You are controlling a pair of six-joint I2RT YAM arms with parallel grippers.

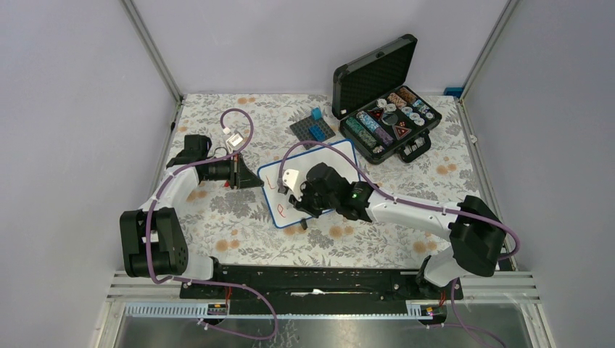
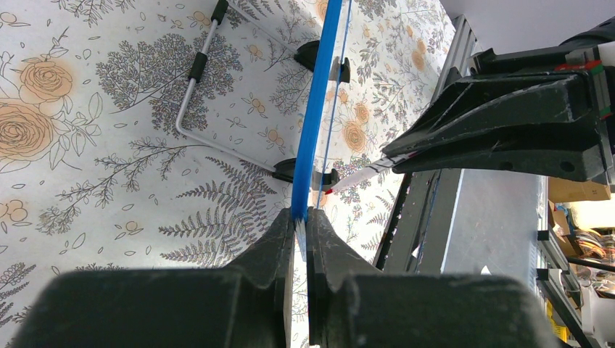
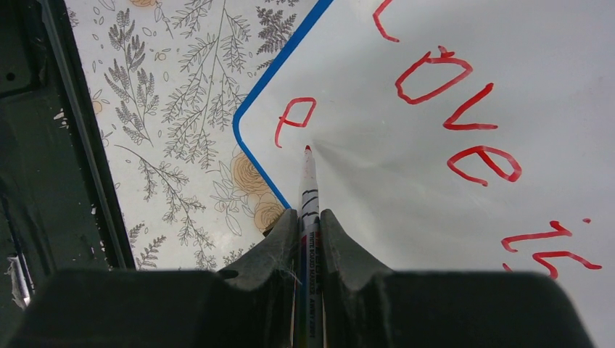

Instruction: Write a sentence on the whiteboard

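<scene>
Right claw [image 3: 308, 217]: closed on a slim white marker with a red tip [image 3: 309, 185]. The tip meets the white rectangular blue-framed whiteboard [image 3: 406, 181] just beside a red "e". Barrel print is too small to read.

Left claw [image 2: 299, 217]: closed on the whiteboard's blue rim.

Whiteboard: at mid-table on the floral cloth [image 1: 232, 210].

Red handwritten sentence [image 3: 468, 106]: the right wrist view reads "Love", "is" at the frame edge, and "e" on a second line. In the top view the right arm covers most of it.

Left wrist view alone: the board edge-on, its black feet [image 2: 296, 170] and a wire stand [image 2: 190, 101].
</scene>
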